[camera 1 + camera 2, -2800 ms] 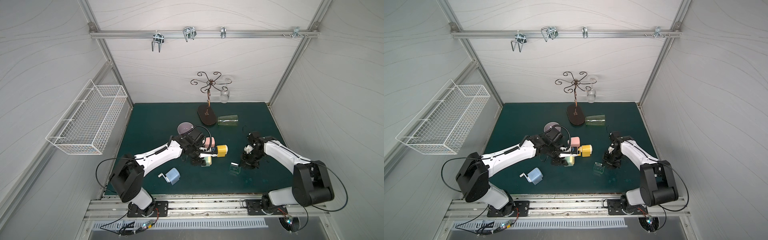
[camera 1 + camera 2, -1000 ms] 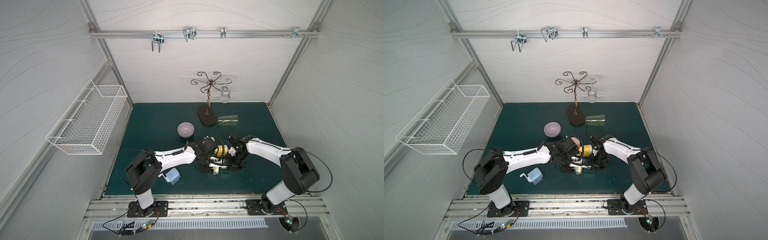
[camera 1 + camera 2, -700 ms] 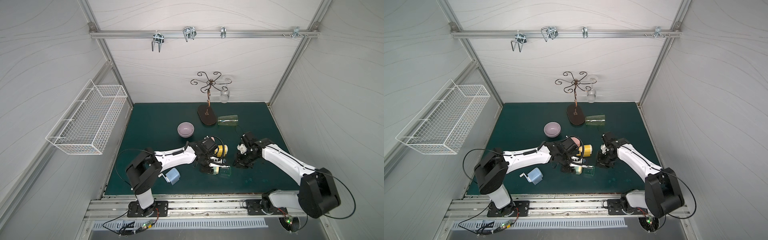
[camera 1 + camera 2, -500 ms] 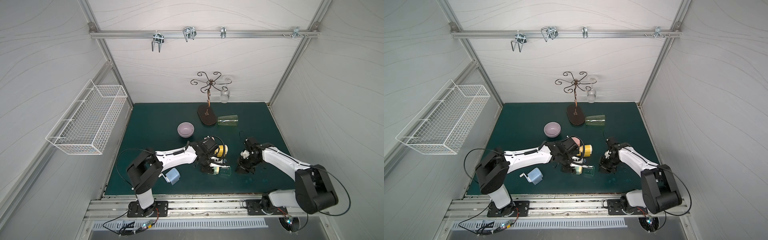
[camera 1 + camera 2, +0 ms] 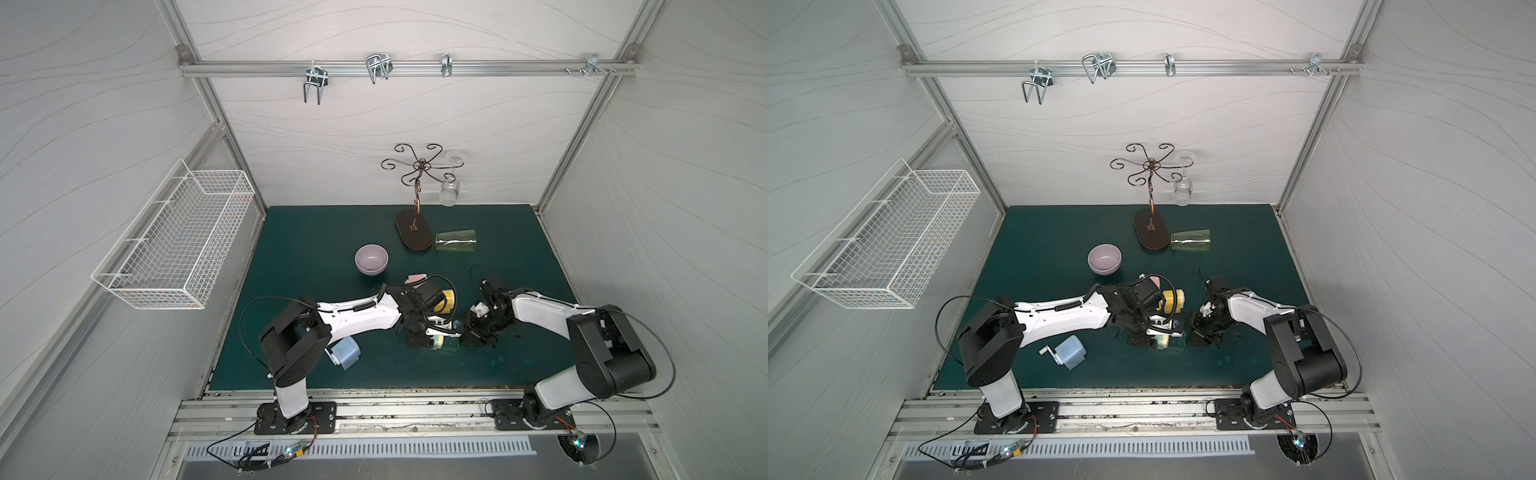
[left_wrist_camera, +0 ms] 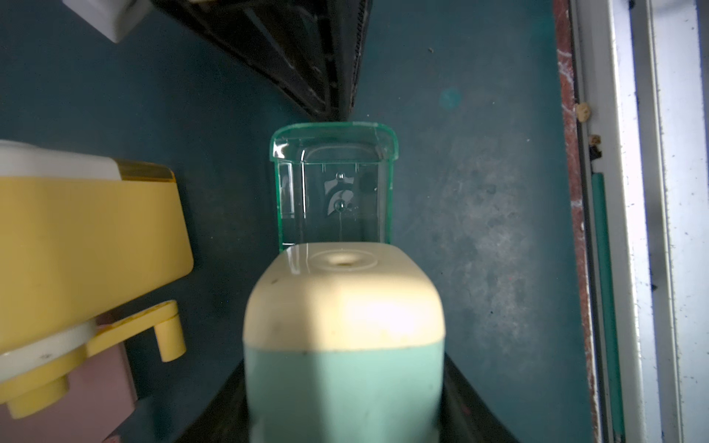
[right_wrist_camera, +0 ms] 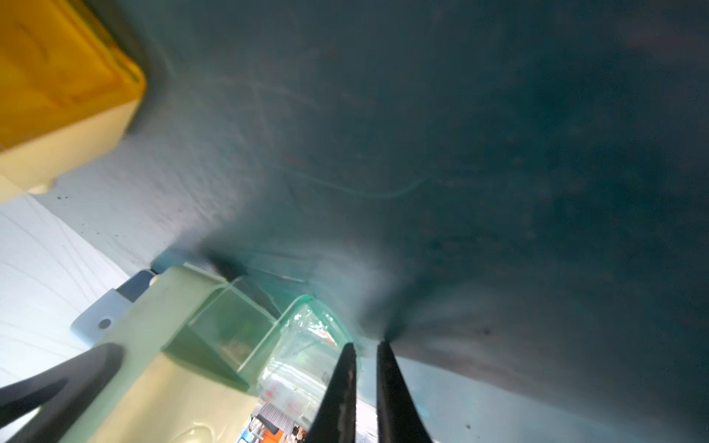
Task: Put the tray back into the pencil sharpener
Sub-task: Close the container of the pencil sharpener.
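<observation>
Tray (image 6: 333, 184) sits only partly inside the pencil sharpener (image 6: 343, 326), which the left gripper (image 5: 422, 334) clamps steady, while the right gripper (image 7: 366, 347), its 2 fingers (image 7: 341, 383) pressed nearly together, waits at the tray's protruding end, apparently to push it home.

the left gripper (image 5: 1152, 337) holds the pale green pencil sharpener (image 5: 1162, 341) on the green mat (image 5: 1059, 232), its clear tray (image 5: 1177, 343) poking out toward the right gripper (image 5: 1202, 337), just beside it

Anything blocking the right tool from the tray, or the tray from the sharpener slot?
Nothing visible. The tray sits partway in the sharpener, and the right tool is right at its protruding end, with no object between them.
</observation>
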{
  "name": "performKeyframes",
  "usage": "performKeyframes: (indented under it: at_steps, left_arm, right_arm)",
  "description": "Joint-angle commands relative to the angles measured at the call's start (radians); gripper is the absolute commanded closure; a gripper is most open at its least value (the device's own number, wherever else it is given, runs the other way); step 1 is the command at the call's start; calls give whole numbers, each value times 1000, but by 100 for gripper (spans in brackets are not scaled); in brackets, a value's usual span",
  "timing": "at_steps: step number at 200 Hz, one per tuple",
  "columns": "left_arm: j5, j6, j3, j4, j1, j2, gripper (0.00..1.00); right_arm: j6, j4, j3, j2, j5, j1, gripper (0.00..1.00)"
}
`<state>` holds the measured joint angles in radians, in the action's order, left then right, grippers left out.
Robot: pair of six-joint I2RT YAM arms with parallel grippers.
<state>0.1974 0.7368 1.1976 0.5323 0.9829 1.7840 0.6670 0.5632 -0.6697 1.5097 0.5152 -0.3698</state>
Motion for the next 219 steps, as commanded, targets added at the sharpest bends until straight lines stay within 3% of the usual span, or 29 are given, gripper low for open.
performKeyframes:
  at_steps: [1,73,139,187,219]
  left_arm:
    - [-13,-20,12,-39,7,68,64]
    - [-13,-25,31,-35,8,88,64]
    - [-50,-20,40,-11,8,98,64]
    - [-55,-22,49,-7,8,106,64]
    - [-58,-20,53,-1,9,105,64]
  right_arm:
    - [7,-28,-23,32,9,-8,85]
    - [4,-68,-32,64,62,-11,83]
    - [-71,165,-52,-131,-62,95,78]
    - [-45,119,-61,-124,14,32,66]
    - [-44,65,-57,-55,38,2,67]
